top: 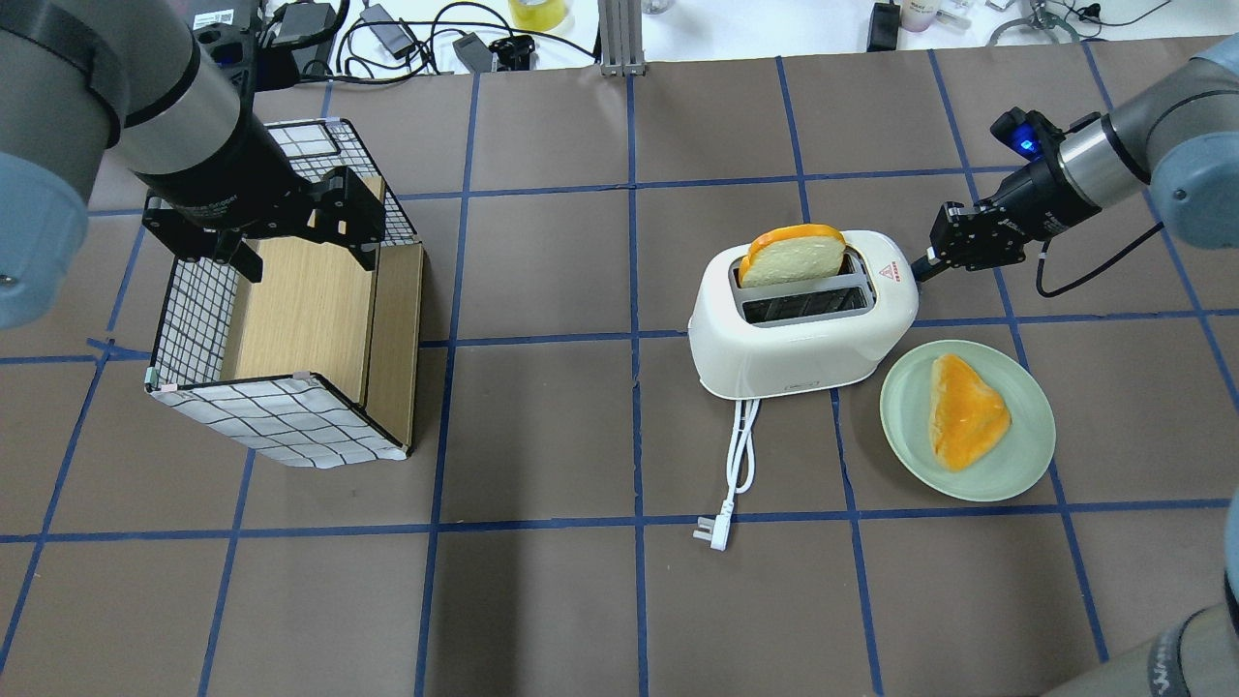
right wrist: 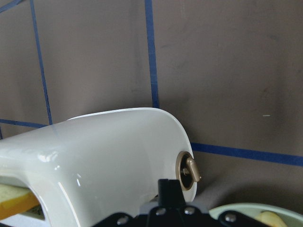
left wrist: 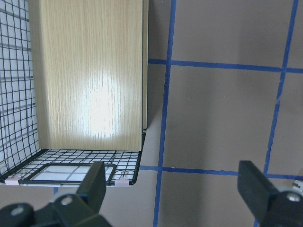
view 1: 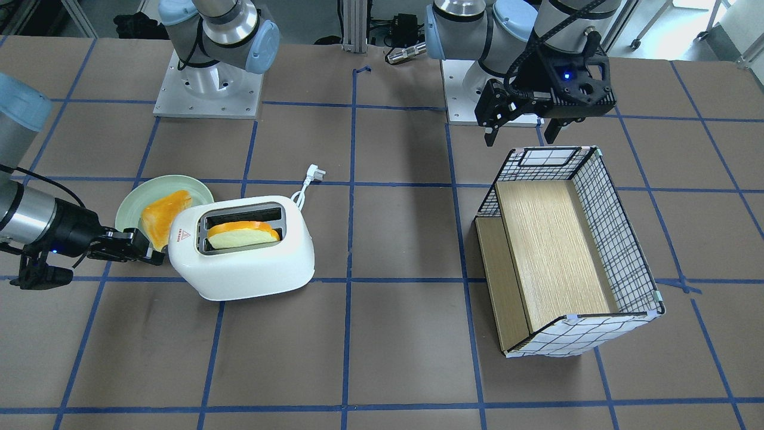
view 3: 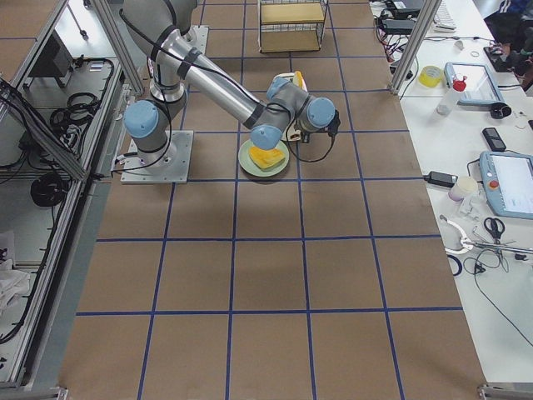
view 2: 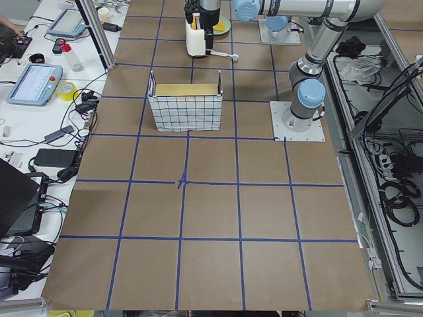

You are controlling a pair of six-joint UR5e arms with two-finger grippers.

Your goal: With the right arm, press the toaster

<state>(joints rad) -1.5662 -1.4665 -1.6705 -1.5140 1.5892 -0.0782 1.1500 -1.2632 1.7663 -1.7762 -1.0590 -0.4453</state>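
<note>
The white two-slot toaster (view 1: 242, 263) lies on the table with a slice of bread (view 1: 242, 234) in one slot. It also shows in the overhead view (top: 803, 334). My right gripper (view 1: 154, 255) is shut, and its tip is at the toaster's end wall beside the red triangle (top: 888, 274). In the right wrist view the closed fingertips (right wrist: 166, 189) sit just below and left of a brass knob (right wrist: 189, 171) on that end wall (right wrist: 104, 151). My left gripper (view 1: 520, 130) is open and empty above the checked basket's (view 1: 621, 239) rim.
A pale green plate (top: 1026, 455) with a piece of toast (top: 963, 411) lies beside the toaster, under my right wrist. The toaster's white cord and plug (top: 714, 530) trail toward the robot. The checked wire-and-wood basket (top: 194, 319) stands on my left side.
</note>
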